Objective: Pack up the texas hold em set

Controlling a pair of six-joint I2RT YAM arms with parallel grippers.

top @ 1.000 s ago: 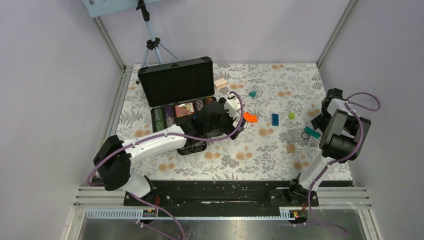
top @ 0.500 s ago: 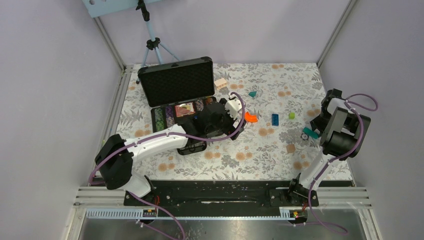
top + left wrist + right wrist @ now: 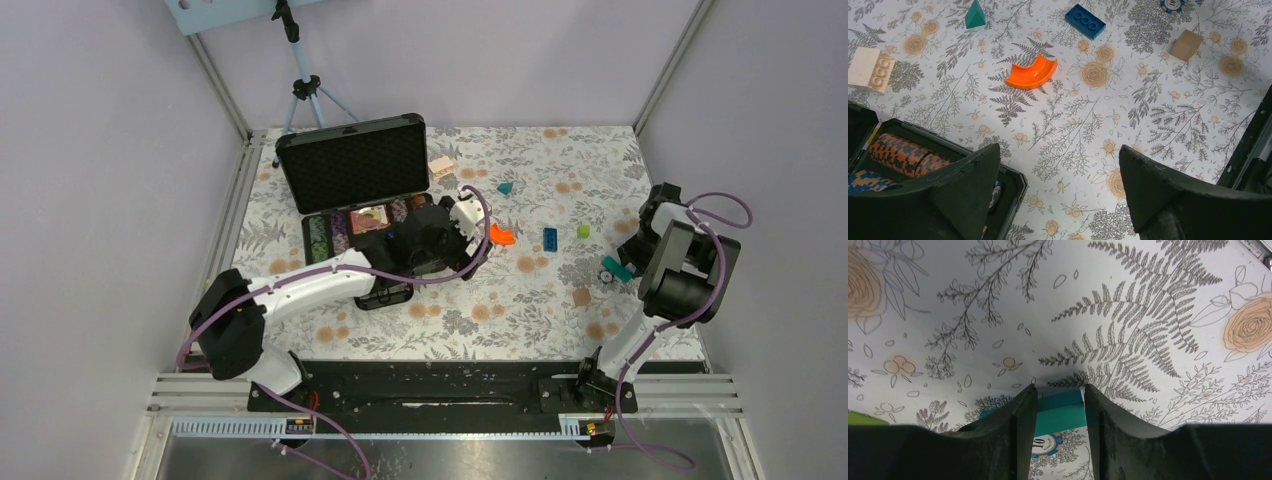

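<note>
The black case point(image 3: 352, 163) stands open at the back left, its tray point(image 3: 318, 238) holding rows of striped chips point(image 3: 903, 155). My left gripper point(image 3: 472, 252) point(image 3: 1058, 165) hovers wide open over the tray's right corner point(image 3: 1015, 182), with nothing between its fingers. At the right, my right gripper point(image 3: 626, 258) point(image 3: 1060, 402) is down at the tablecloth with only a narrow gap between its jaws. In that gap lie the end of a teal block point(image 3: 1060, 412) point(image 3: 621, 267) and a loose blue "10" poker chip point(image 3: 1048, 445) point(image 3: 607, 271). The left finger hides part of the chip, and a gap shows between the chip and the right finger.
An orange curved block point(image 3: 1030, 72) point(image 3: 502, 236) lies just past the case. Beyond it are a blue brick point(image 3: 1085, 21), a teal wedge point(image 3: 975, 15), a tan brick point(image 3: 868, 70) and a wooden cube point(image 3: 1186, 45). A tripod point(image 3: 305, 90) stands behind the case.
The right jaws have narrowed around the teal block's end and the chip, and both have shifted slightly left. The left arm has hardly moved.
</note>
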